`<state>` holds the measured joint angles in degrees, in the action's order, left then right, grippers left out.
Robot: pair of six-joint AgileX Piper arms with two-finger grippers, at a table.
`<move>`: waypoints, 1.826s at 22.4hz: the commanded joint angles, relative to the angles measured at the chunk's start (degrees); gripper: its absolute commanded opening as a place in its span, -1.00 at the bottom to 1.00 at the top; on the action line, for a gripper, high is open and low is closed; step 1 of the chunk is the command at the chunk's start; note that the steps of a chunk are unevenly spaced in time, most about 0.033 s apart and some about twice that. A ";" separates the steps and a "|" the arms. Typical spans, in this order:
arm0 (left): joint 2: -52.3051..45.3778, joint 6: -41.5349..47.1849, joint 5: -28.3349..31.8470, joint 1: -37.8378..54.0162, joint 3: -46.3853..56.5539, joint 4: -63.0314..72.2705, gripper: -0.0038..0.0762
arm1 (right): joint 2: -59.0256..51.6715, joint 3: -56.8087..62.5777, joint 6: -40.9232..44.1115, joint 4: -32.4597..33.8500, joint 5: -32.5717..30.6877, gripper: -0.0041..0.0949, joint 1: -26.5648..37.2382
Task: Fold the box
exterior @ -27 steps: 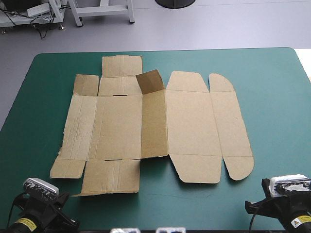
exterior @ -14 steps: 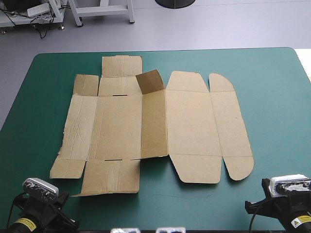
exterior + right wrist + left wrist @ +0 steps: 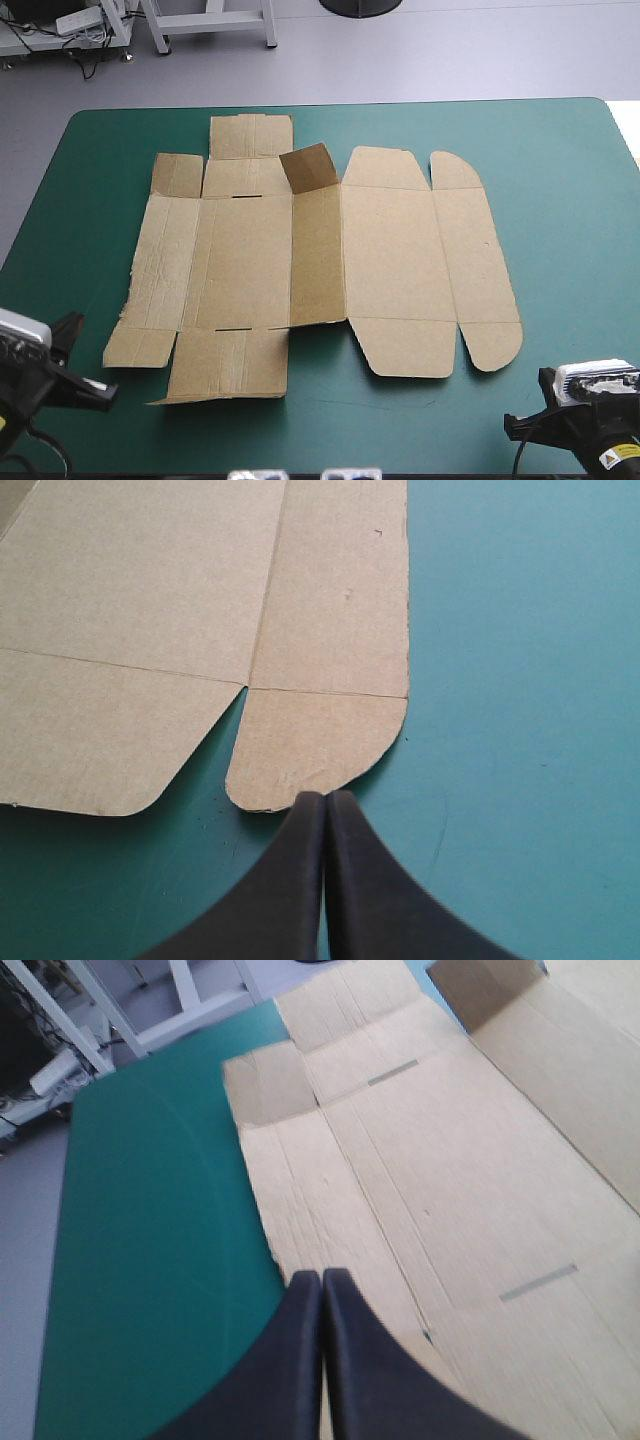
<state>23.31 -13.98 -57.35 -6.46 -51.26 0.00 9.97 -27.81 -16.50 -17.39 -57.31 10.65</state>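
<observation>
Teal-green tabletop (image 3: 560, 180) bearing the brown box (image 3: 390, 250), spread flat mid-table, no tray formed, nothing held. Barely begun, seemingly: only one small flap (image 3: 308, 168) raised, all walls left to tuck. Left pincer (image 3: 322, 1290) closed, empty, over the box's left edge; right pincer (image 3: 326, 805) closed, empty, just beside its near right corner.

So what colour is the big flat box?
Brown, plain with no pattern; the box shows best in the high view.

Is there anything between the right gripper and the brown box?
No, nothing. In the high view only bare teal-green cover lies between the right gripper and the box, near its rounded corner flap.
</observation>
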 commanded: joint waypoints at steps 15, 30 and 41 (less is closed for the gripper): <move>45.35 10.37 -3.38 2.66 -25.40 -9.72 -0.88 | 0.78 -1.45 -0.48 -0.13 4.08 -0.95 -0.19; 65.86 -6.73 -16.62 37.28 -22.71 30.08 -0.81 | 0.78 -1.45 -0.28 1.69 4.54 -0.95 -0.19; 73.69 -6.34 -16.84 33.53 -17.52 30.61 0.04 | 0.78 -1.45 -0.28 1.79 4.54 -0.95 -0.19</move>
<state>97.84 -20.54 -69.51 28.38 -68.40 28.26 9.97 -27.74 -16.50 -15.38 -56.42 10.65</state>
